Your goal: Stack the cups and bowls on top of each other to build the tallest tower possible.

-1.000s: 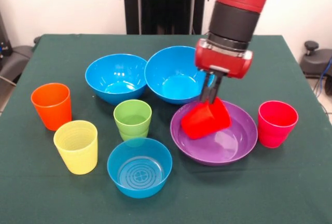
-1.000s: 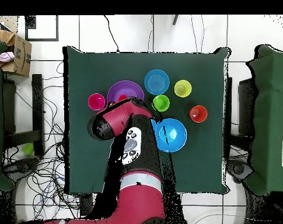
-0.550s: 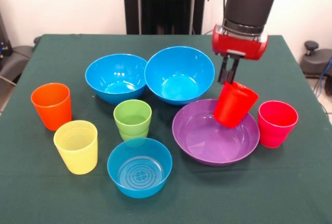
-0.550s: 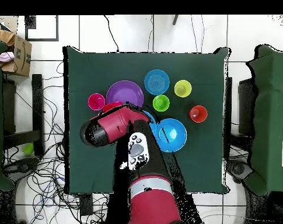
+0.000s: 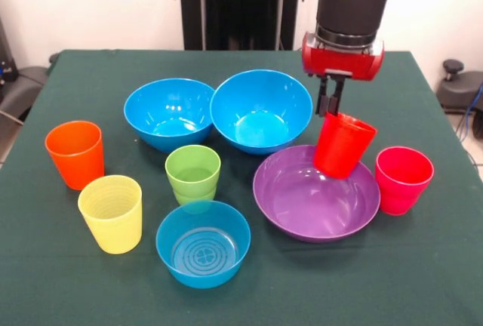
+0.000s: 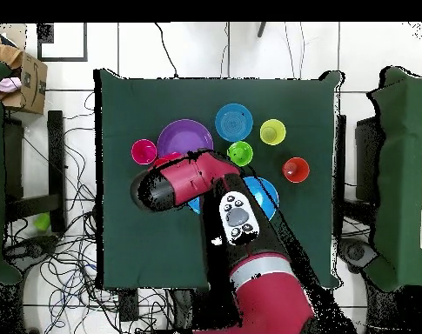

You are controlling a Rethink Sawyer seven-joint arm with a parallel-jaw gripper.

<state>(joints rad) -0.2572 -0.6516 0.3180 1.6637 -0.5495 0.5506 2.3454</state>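
Green cloth covers the table (image 5: pixel 438 281). Two big blue bowls (image 5: pixel 260 109) sit side by side, left of the gripper (image 5: pixel 330 107) in the front view; the purple bowl (image 5: pixel 302 205) lies right under its fingers. Those fingers pinch the rim of the red cup (image 5: pixel 343 145), which hangs tilted over the purple bowl's far side, clear of the pink cup (image 5: pixel 404 179) at the right. Nothing is stacked yet.

The pincer (image 5: pixel 330 106) holds the red cup (image 5: pixel 343 145) by its rim. The cup tilts over the purple bowl (image 5: pixel 315 195).
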